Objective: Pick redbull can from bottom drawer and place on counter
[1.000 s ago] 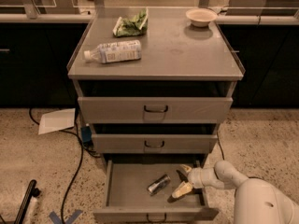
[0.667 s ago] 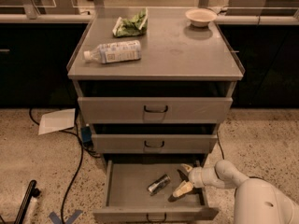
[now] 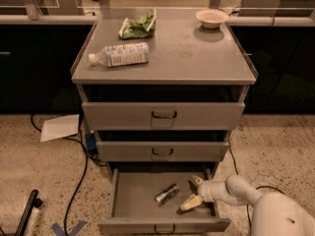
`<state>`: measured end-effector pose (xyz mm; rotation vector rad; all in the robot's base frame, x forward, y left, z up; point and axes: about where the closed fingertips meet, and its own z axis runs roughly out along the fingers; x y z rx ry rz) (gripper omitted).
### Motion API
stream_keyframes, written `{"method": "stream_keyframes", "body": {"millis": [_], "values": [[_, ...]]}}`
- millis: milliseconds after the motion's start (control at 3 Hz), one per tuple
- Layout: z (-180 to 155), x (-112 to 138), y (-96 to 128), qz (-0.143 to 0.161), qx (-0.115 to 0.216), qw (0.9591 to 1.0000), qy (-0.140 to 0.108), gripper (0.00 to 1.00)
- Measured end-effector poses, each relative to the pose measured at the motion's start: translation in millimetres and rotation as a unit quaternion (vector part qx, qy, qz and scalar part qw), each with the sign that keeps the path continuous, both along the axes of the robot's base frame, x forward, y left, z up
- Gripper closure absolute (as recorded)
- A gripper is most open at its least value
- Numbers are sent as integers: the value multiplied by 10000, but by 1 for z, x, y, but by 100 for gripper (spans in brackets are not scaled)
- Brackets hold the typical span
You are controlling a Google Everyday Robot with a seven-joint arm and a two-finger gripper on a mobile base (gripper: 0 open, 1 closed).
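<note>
Floor, left: a dark rod (image 3: 28, 211) is cut off by the lower edge, so its nature cannot be determined. A sheet of paper (image 3: 60, 127) and a black cable (image 3: 78, 181) lie beside the cabinet.
Plastic bottle (image 3: 120, 54): on its side on the desk, same spot as one second ago.
Bottom drawer (image 3: 135, 193): pulled out, its tray exposed. The rear is in shadow under the middle drawer and cannot be inspected.
Bag of greens (image 3: 139, 26): at the back of the desk, undisturbed.
Redbull can (image 3: 167, 194): lying tilted on its side on the floor of the bottom drawer, near the middle. Its position matches the earlier views. It is not lifted.
Claw (image 3: 193, 191): inside the bottom drawer, just right of the can and apart from it. The two pale fingers are spread wide with nothing between them. No visible advance over the last second.
Finding: no object has shifted. The grasp is judged pending, and the approach has stalled or is very slow. The claw needs to close the gap leftward to straddle the can.
Desk (image 3: 197, 58): the grey cabinet top, with bare surface at centre and right for the placement.
Bowl (image 3: 211, 17): at the rear right of the desk, unmoved.
Arm (image 3: 236, 191): enters from the lower right. Its white housing is cut off by the frame corner and hides the floor behind it.
</note>
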<state>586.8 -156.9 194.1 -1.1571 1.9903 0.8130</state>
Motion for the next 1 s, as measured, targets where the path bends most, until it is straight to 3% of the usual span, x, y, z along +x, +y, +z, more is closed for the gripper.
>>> {"method": "stream_keyframes", "body": {"millis": [333,1000], "values": [[-15,11,9,-33,-63,9999,-144,0],[-43,37,46,290,-17,9991,-315,0]]}}
